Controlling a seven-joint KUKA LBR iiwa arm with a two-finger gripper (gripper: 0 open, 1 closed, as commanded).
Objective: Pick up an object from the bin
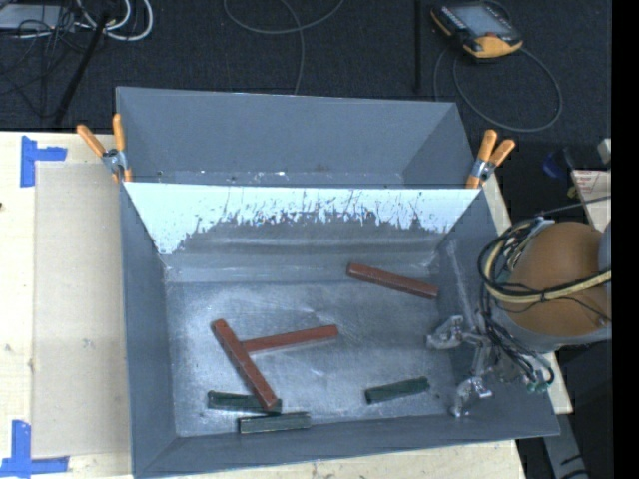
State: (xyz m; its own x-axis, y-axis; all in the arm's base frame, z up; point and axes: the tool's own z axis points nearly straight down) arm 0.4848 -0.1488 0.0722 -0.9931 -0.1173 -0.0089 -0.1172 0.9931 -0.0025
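In the grey bin (300, 287), your claw (457, 369) hangs open and empty by the right wall. The short dark green bar (396, 392) lies just left of it, its length pointing almost at the claw.

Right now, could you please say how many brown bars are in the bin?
3 brown bars: one back right, one central, one slanting front left; none looks hidden.

A yellow-and-grey handheld controller (477, 28) lies on the dark floor (339, 58); white cables (128, 13) coil at the view's top left.
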